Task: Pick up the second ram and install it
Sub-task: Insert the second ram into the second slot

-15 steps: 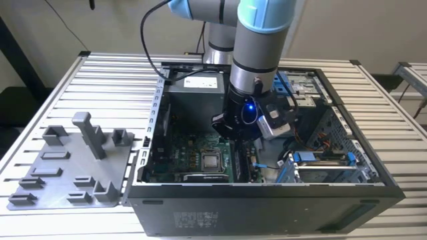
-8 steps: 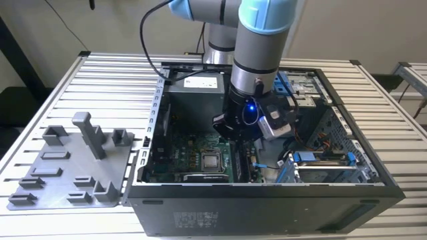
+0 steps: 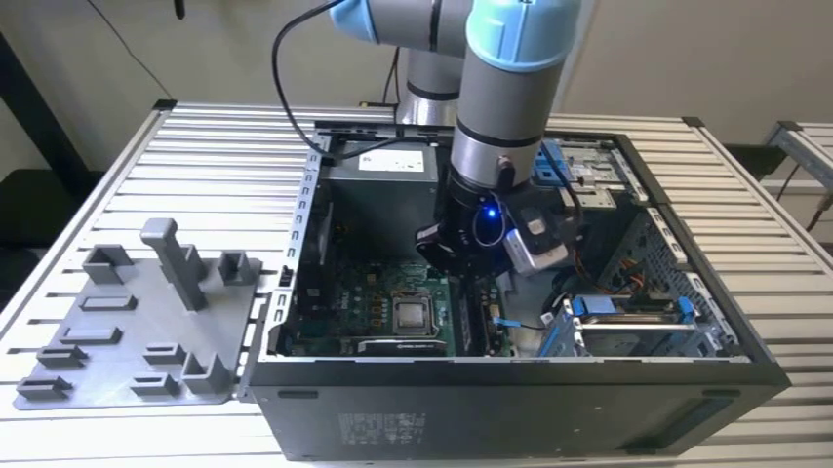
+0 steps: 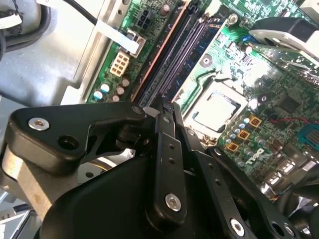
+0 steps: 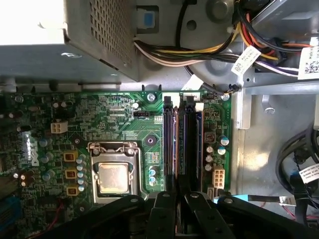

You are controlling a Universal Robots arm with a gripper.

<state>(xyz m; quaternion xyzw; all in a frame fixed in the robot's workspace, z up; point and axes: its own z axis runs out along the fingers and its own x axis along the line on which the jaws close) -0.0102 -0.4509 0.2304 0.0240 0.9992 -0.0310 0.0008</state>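
Gripper (image 4: 167,112): black, linkage-type, lowered inside the open computer case (image 3: 521,375), directly above the bank of memory slots (image 5: 182,144). In both wrist views the two fingers (image 4: 169,144) lie pressed together with nothing visible between them; judged closed and empty.

Second ram (image 5: 175,142): a thin board with a coppery edge stands upright in one slot of the bank, just beside the gripper tips. Judged to be a seated memory stick; whether it is the first or the second cannot be told, and the neighbouring dark slots are too shadowed to show if another stick sits there.

Motherboard (image 5: 114,124): green, with the processor socket (image 5: 115,177) near the slots and apart from the gripper.

Parts tray (image 3: 131,322): grey holder on the slatted desk (image 3: 209,156), at the exterior view's left of the case; no memory stick seen on it.

Progress: judged at or near the end of insertion; full latching not confirmable.
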